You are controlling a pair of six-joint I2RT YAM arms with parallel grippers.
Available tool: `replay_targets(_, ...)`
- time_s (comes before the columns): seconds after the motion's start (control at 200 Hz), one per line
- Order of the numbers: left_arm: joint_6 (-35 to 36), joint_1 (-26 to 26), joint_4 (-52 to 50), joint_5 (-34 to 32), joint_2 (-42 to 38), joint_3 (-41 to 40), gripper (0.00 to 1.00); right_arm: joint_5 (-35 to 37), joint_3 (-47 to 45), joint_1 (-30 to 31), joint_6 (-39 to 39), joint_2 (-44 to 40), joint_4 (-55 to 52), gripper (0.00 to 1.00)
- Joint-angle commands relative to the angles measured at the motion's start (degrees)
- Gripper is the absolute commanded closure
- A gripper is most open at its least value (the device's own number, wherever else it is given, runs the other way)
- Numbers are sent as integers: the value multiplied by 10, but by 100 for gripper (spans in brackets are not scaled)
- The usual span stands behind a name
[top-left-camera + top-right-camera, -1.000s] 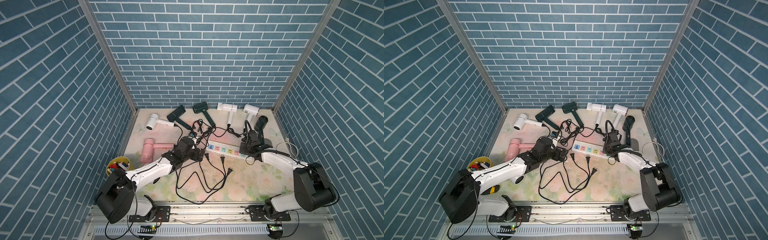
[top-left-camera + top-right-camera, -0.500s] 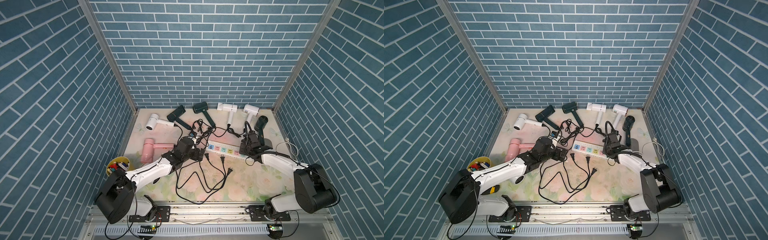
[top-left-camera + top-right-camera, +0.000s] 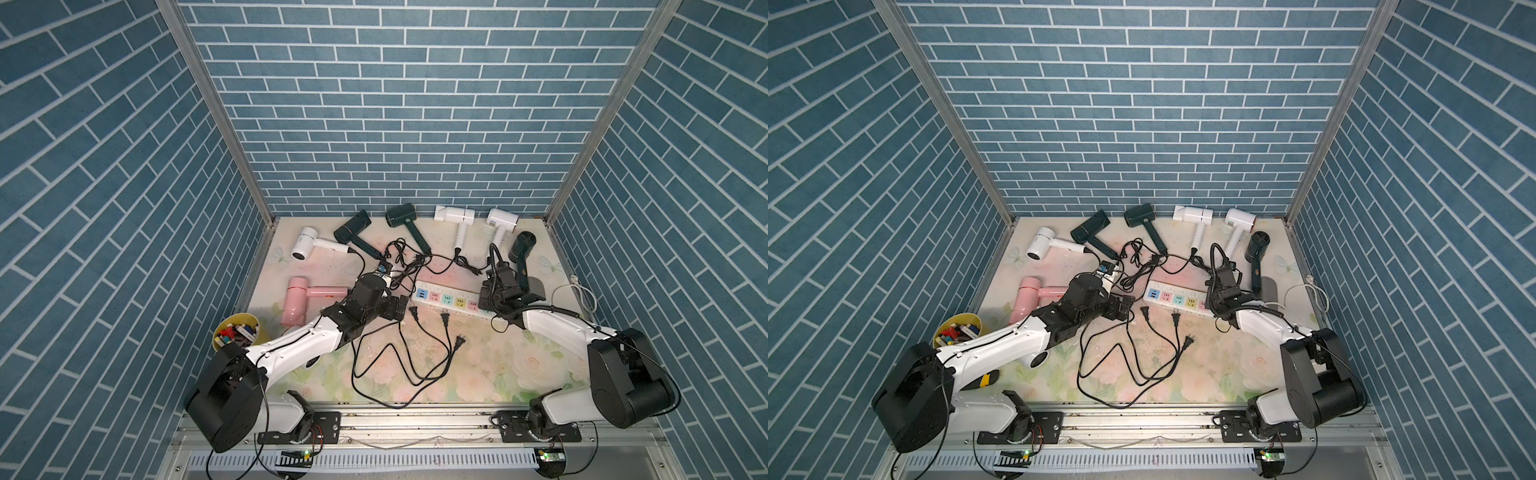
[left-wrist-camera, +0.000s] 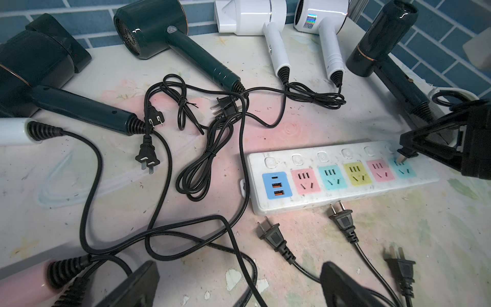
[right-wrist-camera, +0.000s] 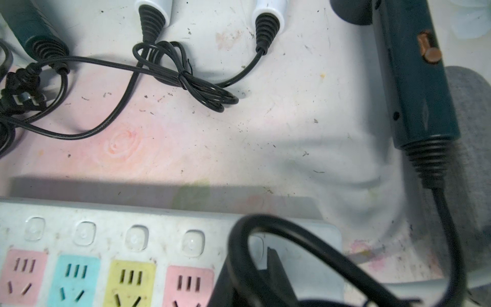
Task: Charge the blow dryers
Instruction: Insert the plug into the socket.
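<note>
Nothing is shifting against the frames from a second ago: both arms are holding the same poses, and the cords and loose plugs are lying where they were. In the right wrist view a looping black cord (image 5: 449,228) is hiding the grasp. This cord is running back to the black blow dryer (image 3: 523,247), which is lying near the far right corner of the worktop (image 3: 478,374), beside a grey object (image 3: 539,286) partly hidden by the arm.

The right gripper (image 4: 406,155) is staying clamped narrow on a plug (image 4: 400,159). The plug's prongs are meeting the teal end socket of the power strip (image 4: 342,196), but whether they are seated is hard to make out. The left gripper (image 4: 239,265) is hovering wide open and empty over tangled cords by the pink blow dryer (image 3: 296,302). The remaining blow dryers (image 3: 401,216) are lying along the back of the worktop.
</note>
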Motion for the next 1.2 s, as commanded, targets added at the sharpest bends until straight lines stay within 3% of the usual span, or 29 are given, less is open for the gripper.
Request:
replay_targets(0.0, 7, -1, -2, -9, -11, -9, 1, -12, -37, 10, -11, 29, -59, 100)
replay_targets(0.715, 9, -1, -4, -29, -43, -12, 1, 79, -55, 78, 25, 28, -61, 100)
replay_targets(1.195, 18, -1, -8, -38, -33, -11, 1, 39, -81, 94, 82, 89, -32, 100)
